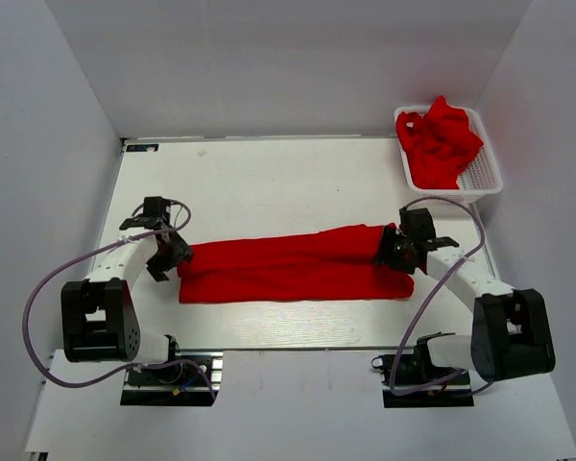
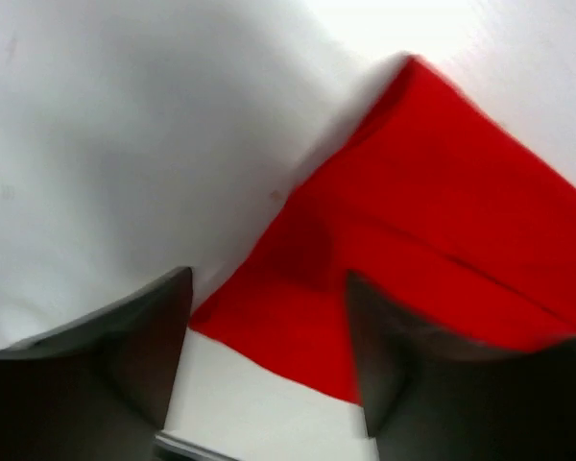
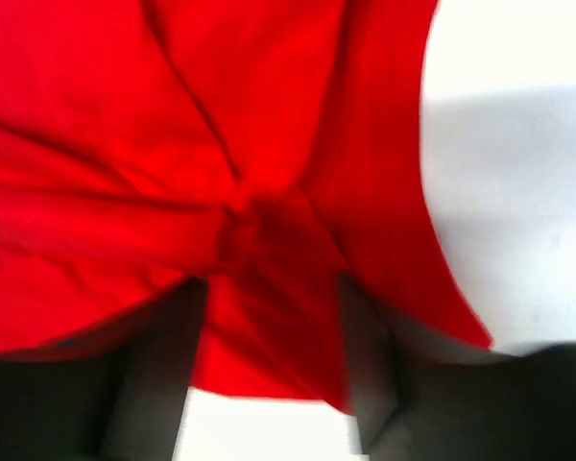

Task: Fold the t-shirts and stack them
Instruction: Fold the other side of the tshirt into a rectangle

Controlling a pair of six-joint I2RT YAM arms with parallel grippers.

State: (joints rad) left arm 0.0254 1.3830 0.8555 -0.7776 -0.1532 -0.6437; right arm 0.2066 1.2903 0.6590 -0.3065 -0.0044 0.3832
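- The t-shirt (image 1: 288, 267) lay mid-table as a long folded band, its axis running from 9 to 3 o'clock.
- The left gripper (image 1: 176, 257) stood at its 9 o'clock end, jaws apart, gripping nothing.
- The right gripper (image 1: 396, 252) stood at its 3 o'clock end, jaws apart astride bunched cloth, seemingly released.

Table (image 1: 269, 182) seen whole from overhead at its near edge, red t-shirt (image 1: 288, 269) shared, its ends viewed close by wrist cameras
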